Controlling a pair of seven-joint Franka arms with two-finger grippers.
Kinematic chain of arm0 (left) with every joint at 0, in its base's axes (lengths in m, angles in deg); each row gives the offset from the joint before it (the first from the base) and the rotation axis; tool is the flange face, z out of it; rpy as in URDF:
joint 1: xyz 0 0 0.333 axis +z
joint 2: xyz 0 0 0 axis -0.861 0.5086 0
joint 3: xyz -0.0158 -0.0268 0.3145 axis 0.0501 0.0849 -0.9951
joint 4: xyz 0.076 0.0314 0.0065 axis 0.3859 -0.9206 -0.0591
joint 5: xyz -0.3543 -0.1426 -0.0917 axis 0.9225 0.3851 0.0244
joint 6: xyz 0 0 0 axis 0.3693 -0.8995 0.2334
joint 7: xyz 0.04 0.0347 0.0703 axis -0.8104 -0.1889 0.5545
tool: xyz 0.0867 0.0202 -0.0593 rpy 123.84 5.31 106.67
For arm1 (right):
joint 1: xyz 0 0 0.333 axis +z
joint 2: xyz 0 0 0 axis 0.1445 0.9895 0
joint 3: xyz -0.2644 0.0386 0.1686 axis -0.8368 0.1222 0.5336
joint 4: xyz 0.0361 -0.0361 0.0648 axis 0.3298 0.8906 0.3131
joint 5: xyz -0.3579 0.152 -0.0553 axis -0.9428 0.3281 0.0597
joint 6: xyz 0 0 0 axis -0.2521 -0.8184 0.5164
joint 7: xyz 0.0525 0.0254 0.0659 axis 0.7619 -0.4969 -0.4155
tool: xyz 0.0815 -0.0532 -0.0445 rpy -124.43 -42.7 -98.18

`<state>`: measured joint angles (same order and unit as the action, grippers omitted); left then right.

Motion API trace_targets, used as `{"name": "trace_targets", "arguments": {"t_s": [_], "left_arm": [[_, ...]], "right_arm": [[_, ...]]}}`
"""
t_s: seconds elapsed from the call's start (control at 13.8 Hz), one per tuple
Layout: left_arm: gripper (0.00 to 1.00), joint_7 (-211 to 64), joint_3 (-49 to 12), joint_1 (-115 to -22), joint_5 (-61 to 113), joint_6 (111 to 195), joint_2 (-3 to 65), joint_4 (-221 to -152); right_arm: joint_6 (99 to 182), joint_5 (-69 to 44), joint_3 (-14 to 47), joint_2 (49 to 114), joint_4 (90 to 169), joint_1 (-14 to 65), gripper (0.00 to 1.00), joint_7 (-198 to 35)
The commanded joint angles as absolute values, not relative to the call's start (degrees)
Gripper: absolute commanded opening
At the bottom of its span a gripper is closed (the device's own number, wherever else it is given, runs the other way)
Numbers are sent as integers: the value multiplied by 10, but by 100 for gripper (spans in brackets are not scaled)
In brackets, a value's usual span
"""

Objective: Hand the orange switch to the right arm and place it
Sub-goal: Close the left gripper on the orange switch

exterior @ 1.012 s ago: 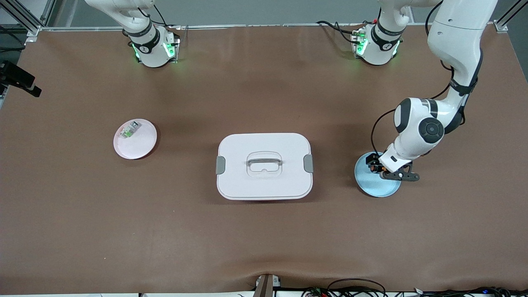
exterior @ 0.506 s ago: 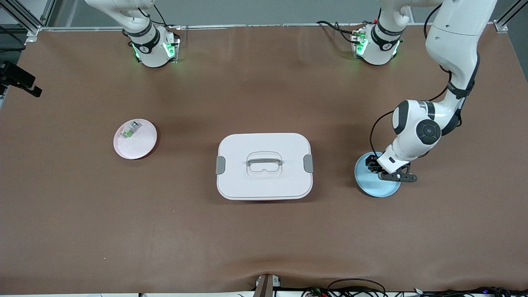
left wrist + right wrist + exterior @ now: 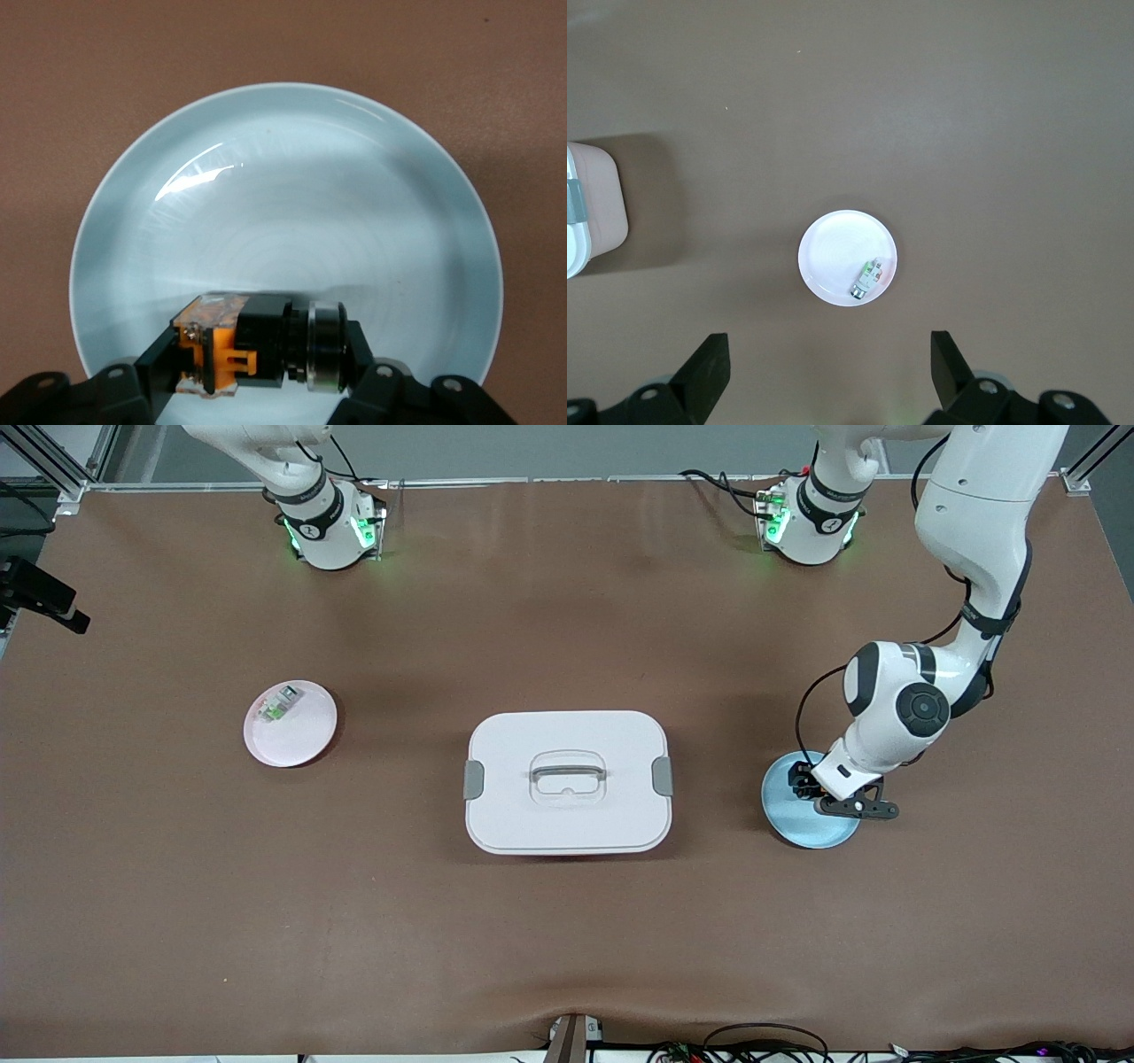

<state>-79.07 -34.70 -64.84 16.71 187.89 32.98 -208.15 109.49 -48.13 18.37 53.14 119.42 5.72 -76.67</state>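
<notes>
Orange switch lying on its side in the blue plate, now clamped between the left pincer fingers; a second ago visible as an orange speck beside the wrist, since covered by it. Grasp apparently made, lift and handover pending. Right pincer spread wide, waiting high over the pink plate with its clear-grey part. Orange cap face turned away, switch unreadable from the front; white lidded box between both plates on the worktop.
</notes>
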Motion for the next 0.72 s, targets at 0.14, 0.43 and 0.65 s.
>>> {"name": "trace_targets", "arguments": {"t_s": [0.14,0.43,0.65], "left_arm": [[0,-796,-343,-644,177,1878,296,-2074],[0,-760,-335,-646,184,1785,252,-2018],[0,-715,-324,-648,184,1683,248,-1937]], "right_arm": [[1088,-479,190,545,1186,44,100,-766],[1091,-478,191,546,1186,50,100,-765],[1088,-478,193,550,1185,52,100,-765]]}}
